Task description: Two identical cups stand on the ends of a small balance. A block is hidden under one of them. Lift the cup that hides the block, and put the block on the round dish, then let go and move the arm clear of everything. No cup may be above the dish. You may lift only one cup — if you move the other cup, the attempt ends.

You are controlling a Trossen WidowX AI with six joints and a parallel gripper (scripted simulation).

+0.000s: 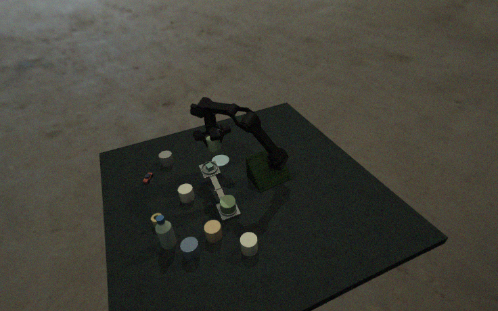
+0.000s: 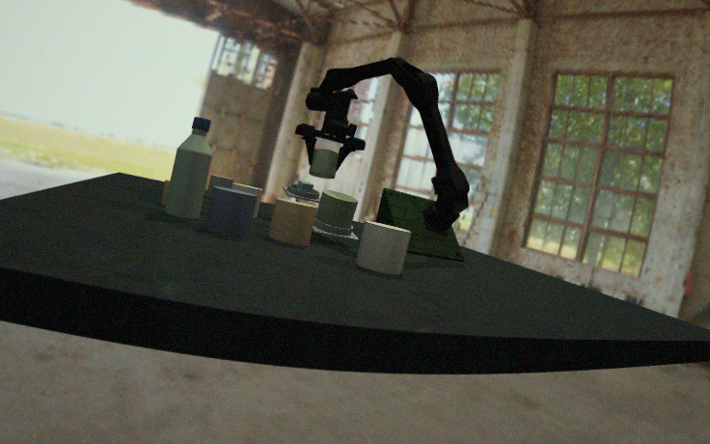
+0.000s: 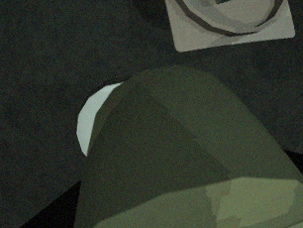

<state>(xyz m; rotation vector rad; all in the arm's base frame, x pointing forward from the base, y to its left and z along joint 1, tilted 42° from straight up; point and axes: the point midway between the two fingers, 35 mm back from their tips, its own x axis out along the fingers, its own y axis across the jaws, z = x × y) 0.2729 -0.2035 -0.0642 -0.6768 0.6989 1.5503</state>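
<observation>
The gripper (image 1: 214, 140) (image 2: 325, 159) pinches a green cup (image 1: 212, 144) (image 2: 323, 162) (image 3: 178, 134) between its fingers, holding it up in the air. Lower than the hand and off to one side, the small pale green block (image 1: 209, 166) (image 2: 305, 185) sits uncovered on the nearer end plate of the balance (image 1: 216, 184) (image 2: 335, 233) (image 3: 185, 42). The round dish (image 1: 220, 160) (image 3: 88, 124) lies below the hand, just beside that plate. Farther from the hand, the other green cup (image 1: 228, 205) (image 2: 338, 208) stands on the opposite end plate.
</observation>
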